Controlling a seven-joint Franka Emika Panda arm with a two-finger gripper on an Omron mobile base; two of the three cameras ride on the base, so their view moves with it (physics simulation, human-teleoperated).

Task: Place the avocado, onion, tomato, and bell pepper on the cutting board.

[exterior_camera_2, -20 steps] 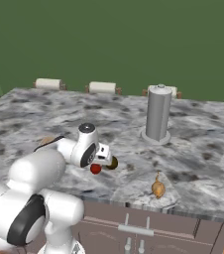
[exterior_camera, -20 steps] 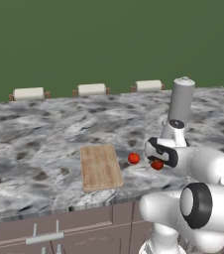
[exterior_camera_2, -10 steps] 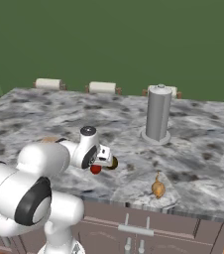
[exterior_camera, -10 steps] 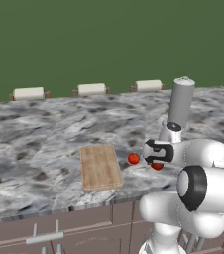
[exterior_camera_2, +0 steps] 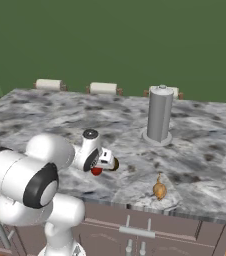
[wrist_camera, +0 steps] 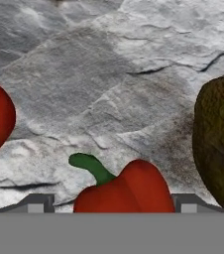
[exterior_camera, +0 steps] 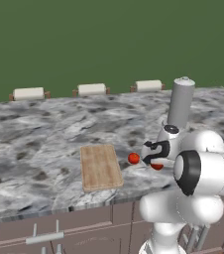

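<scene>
Pincer (wrist_camera: pixel 112 211) low over counter (exterior_camera: pixel 44 124), jaws narrowing from full spread around bell pepper (wrist_camera: pixel 124 191), grip unconfirmed; avocado (wrist_camera: pixel 218 141) just beside, tomato (exterior_camera: pixel 133 158) opposite; onion (exterior_camera_2: pixel 159 189) well apart; cutting board (exterior_camera: pixel 100 166) bare; first pick beginning.

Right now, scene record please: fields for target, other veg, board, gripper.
target: bell pepper, red with green stem, between the finger tips
gripper: jaws apart either side of the pepper, grip not confirmed
avocado: on counter beside the pepper
tomato: on counter, off the board
onion: near counter front edge
cutting board: bare
</scene>
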